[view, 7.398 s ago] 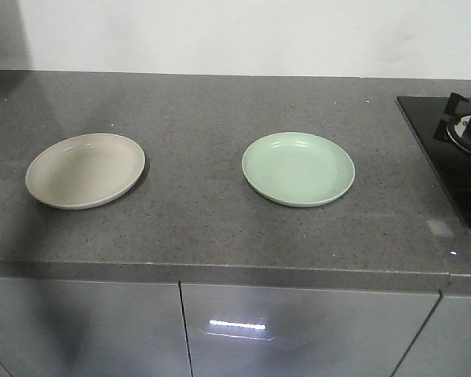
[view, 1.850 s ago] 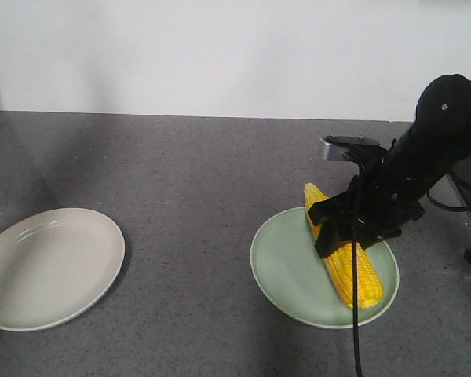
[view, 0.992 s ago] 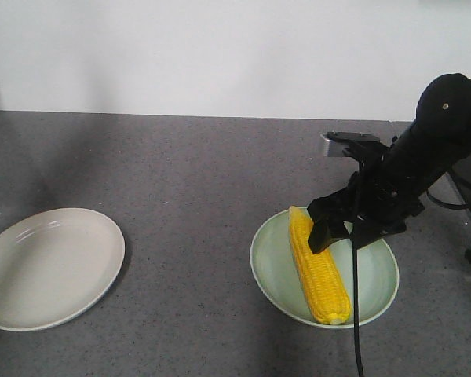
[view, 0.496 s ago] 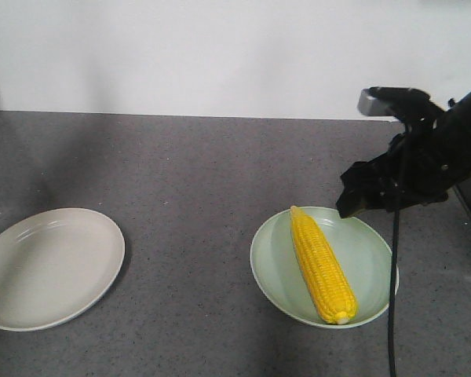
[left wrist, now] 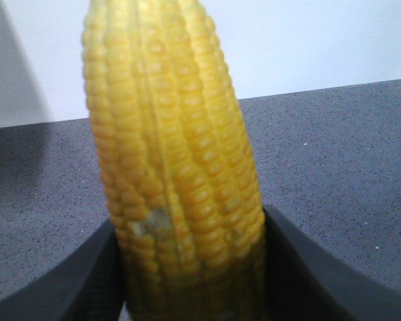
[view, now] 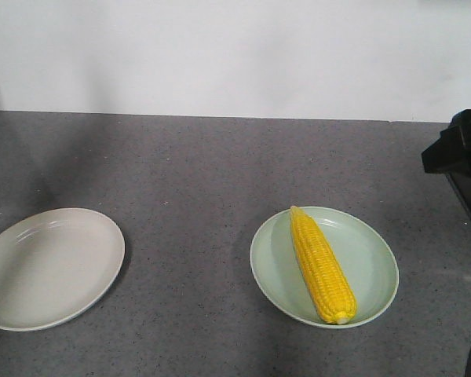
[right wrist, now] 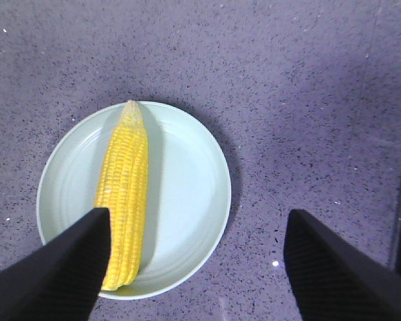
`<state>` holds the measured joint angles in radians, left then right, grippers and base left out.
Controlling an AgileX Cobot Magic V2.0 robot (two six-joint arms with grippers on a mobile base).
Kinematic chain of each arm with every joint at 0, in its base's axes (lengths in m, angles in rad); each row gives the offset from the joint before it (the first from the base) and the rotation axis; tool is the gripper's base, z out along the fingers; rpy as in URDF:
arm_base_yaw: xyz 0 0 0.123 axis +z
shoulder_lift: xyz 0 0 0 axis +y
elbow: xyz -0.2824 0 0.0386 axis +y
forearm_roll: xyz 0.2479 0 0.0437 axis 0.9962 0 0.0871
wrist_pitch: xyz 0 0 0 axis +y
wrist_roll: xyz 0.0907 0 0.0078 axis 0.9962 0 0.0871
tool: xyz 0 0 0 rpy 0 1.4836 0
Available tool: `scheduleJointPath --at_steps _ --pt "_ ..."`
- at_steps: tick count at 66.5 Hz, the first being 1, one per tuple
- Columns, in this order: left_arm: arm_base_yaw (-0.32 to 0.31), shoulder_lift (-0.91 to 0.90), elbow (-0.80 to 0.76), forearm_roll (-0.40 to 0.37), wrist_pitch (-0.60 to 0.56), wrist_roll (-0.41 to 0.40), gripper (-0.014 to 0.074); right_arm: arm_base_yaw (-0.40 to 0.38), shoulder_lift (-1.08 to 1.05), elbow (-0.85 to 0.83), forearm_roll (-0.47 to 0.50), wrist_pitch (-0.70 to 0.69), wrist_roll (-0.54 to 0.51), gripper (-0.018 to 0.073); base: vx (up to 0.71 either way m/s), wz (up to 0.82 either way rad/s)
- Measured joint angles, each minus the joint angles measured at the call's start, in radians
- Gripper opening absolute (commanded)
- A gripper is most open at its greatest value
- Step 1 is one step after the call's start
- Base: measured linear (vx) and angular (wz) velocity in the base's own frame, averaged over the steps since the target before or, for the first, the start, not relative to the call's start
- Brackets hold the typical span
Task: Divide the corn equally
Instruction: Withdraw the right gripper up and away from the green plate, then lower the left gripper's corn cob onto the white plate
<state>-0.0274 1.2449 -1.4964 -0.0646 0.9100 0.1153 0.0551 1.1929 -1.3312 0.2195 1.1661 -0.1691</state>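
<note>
- Since half a second ago, the right gripper [view: 455, 151] has pulled back from over the pale green round plate [view: 377, 259] to the right edge of the front view; one bright yellow tapered corn cob [view: 322, 263] lies released on that plate, well clear of the fingers. The beige round plate [view: 47, 267] on the speckled grey countertop [view: 196, 181] holds nothing.
- Left wrist view: the left gripper [left wrist: 194, 281] clamps a second yellow corn cob [left wrist: 177, 167], which stands between its dark fingers [left wrist: 307, 267] above the counter.
- Right wrist view: the fingers [right wrist: 60, 271] are spread wide and hold nothing; the plated cob lies between and beyond them.
- One cob looks delivered; by my judgement the left-held cob is meant for the beige plate.
</note>
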Motion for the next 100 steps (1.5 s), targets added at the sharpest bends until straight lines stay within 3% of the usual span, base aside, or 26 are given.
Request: scheduleJointPath --at_steps 17,40,67,82,100 --pt "0.0 0.0 0.0 -0.003 0.007 0.0 0.002 0.0 -0.069 0.0 -0.007 0.012 0.007 0.0528 0.0 0.0" --pt "0.0 -0.002 0.056 -0.012 0.197 0.0 0.002 0.0 -0.069 0.0 -0.008 0.014 0.007 0.0528 0.0 0.0" --pt "0.0 0.001 0.284 -0.026 0.119 -0.002 0.002 0.0 -0.069 0.0 -0.008 0.013 0.007 0.0528 0.0 0.0" --pt "0.0 0.064 0.296 -0.086 0.104 -0.002 0.002 0.0 -0.069 0.0 -0.009 0.013 0.007 0.0528 0.0 0.0" --pt "-0.03 0.194 0.296 -0.097 0.154 -0.001 0.002 0.0 -0.069 0.0 -0.01 0.013 0.007 0.0528 0.0 0.0"
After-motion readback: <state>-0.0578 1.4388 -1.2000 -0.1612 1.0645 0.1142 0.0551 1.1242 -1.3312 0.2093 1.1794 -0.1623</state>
